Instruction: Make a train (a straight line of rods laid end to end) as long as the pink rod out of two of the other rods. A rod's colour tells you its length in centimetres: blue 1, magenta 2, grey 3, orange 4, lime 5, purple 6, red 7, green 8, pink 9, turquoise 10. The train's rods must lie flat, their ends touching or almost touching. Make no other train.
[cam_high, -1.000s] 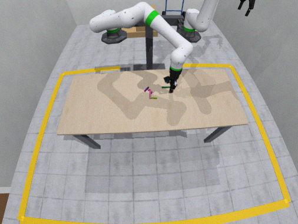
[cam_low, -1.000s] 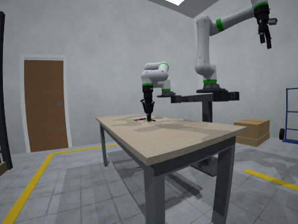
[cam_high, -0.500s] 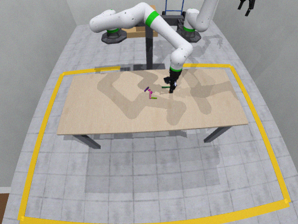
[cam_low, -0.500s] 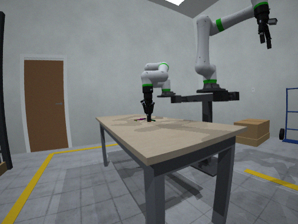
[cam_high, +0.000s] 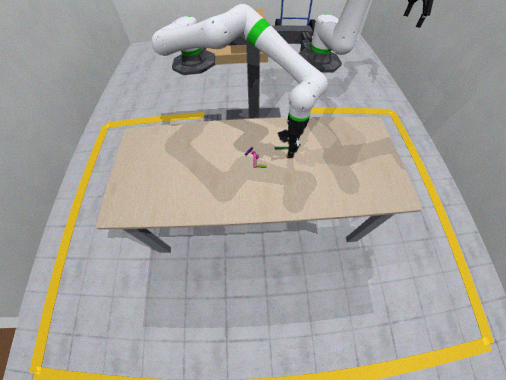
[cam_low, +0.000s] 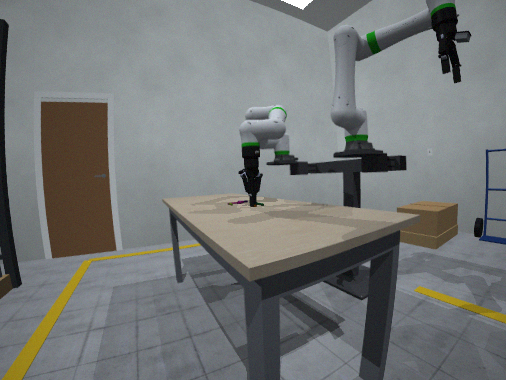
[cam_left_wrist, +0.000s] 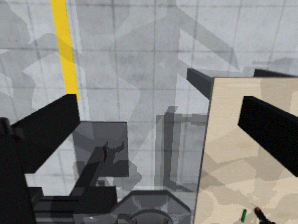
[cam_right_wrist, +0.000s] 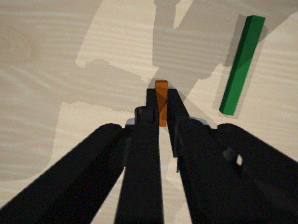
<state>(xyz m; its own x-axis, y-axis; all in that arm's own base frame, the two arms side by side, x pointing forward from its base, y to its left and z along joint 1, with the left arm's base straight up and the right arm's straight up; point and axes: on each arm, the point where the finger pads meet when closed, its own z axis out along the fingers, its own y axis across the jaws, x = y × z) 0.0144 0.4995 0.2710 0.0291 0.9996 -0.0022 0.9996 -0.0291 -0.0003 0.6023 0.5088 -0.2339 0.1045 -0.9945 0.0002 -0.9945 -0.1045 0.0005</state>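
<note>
My right gripper (cam_high: 290, 156) (cam_low: 253, 205) (cam_right_wrist: 160, 103) is shut on the orange rod (cam_right_wrist: 161, 88), low over the table. The rod lies lengthwise between the fingertips; whether it touches the table I cannot tell. The lime rod (cam_high: 261, 166) lies near the lower end of the pink rod (cam_high: 255, 162). My left gripper (cam_high: 414, 20) (cam_low: 451, 76) (cam_left_wrist: 159, 110) is open and empty, high up and away from the table.
The green rod (cam_high: 281, 148) (cam_right_wrist: 241, 67) (cam_left_wrist: 244, 215) lies beside my right gripper. Small magenta pieces (cam_high: 257, 156) lie at the pink rod's upper end, with the purple rod (cam_high: 248, 151) just beyond. All are on the wooden table (cam_high: 165, 200) (cam_low: 280, 240).
</note>
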